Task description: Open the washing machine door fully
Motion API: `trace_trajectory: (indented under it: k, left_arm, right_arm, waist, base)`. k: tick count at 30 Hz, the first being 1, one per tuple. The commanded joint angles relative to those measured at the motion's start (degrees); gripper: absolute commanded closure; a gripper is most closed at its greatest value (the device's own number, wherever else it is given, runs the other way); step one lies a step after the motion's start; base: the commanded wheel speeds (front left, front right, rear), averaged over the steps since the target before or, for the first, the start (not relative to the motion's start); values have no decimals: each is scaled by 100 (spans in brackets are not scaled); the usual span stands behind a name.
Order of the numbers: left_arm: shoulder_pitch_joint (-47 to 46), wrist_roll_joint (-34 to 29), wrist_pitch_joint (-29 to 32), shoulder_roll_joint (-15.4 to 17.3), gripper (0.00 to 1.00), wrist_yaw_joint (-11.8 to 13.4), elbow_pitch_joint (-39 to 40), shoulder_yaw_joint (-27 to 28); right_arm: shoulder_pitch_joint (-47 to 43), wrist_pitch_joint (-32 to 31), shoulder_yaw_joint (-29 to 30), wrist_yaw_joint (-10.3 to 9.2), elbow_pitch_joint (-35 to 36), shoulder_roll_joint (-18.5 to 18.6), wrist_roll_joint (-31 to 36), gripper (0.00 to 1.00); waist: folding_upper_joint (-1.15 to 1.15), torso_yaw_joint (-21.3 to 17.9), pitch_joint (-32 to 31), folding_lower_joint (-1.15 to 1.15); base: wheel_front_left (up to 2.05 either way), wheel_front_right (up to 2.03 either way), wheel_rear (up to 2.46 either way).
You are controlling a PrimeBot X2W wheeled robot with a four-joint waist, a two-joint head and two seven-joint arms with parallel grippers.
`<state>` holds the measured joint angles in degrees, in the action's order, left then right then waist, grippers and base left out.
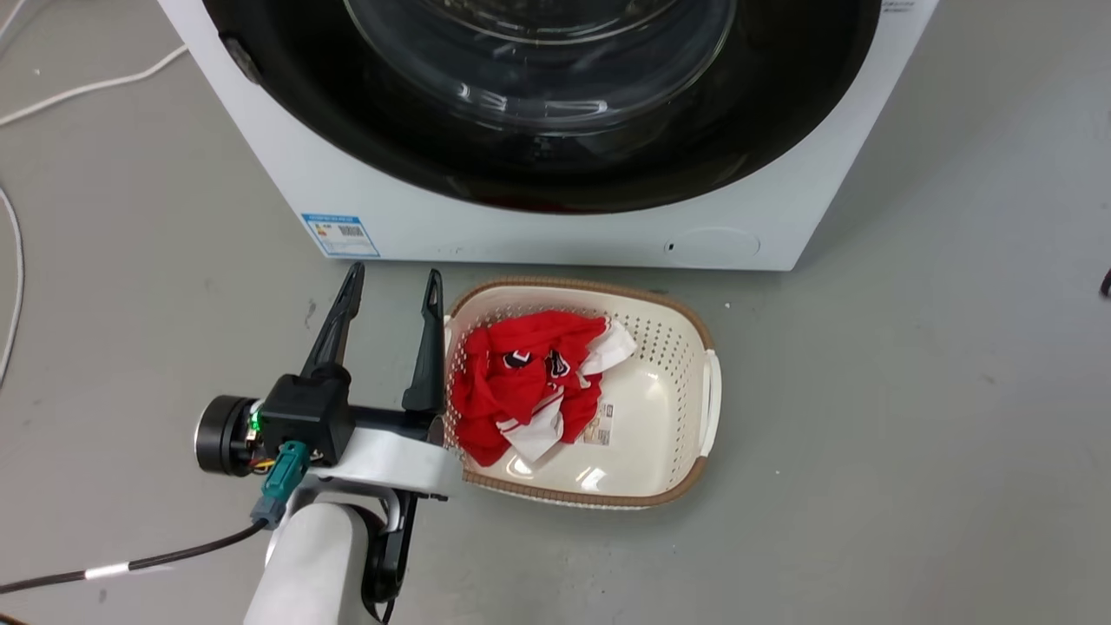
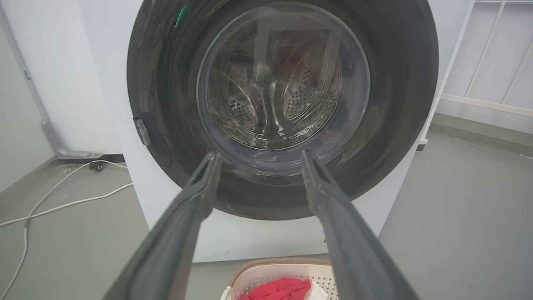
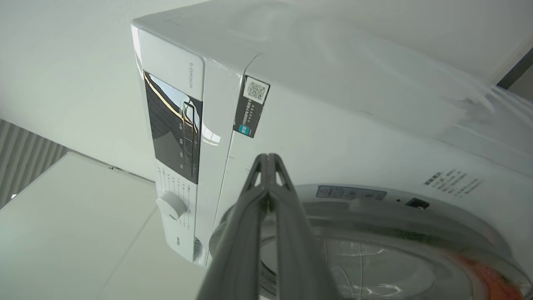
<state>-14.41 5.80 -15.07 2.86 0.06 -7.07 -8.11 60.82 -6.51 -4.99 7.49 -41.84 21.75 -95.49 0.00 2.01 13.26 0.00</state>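
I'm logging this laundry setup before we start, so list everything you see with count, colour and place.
Washer: 1, white, on grey floor.
Door: 1, black, clear window, washer front.
Dial: 1, white, below control panel.
Sticker: 1, blue, washer's lower front.
Basket: 1, cream, brown rim, before washer.
Clothes: 1 bundle, red and white, in basket.
Cables: at least 2, white, floor left of washer.
Left gripper: 1, dark, open, beside basket.
Right gripper: 1, dark, shut, by washer's upper front.

The door runs off the picture's top edge. The arm behind the left claw hides a corner of the basket. The sticker print is too small to read.
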Motion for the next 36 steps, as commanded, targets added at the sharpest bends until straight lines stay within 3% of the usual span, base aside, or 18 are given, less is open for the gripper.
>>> trace_trajectory:
  k: [1,13,18,28,36]
  left_arm:
    - [-84,-16,-16,3,0,21,40,-12]
    - [-400,-52,-16,4,0,97,241,-81]
    - [-535,-29,-16,4,0,127,317,-124]
    - [-722,8,-16,4,0,209,394,-188]
    - [-763,18,-16,4,0,249,353,-203]
  right_arm:
    - [247,-142,-128,0,-156,50,87,100]
    - [2481,-1763,-1577,0,-1761,-127,1168,100]
    - [3023,-1887,-1867,0,-2281,-217,1554,100]
    - [3576,-2124,-2077,0,-2818,-310,1878,100]
    - [3497,-2908,-2194,0,-2660,-330,1845,100]
  waist:
    - [0,74,141,0]
    - [0,239,729,0]
    - [0,302,991,0]
    - [0,363,1378,0]
    - [0,338,1429,0]
  base:
    - [0,0,0]
    - [0,0,0]
    - [0,0,0]
    - [0,0,0]
    - [0,0,0]
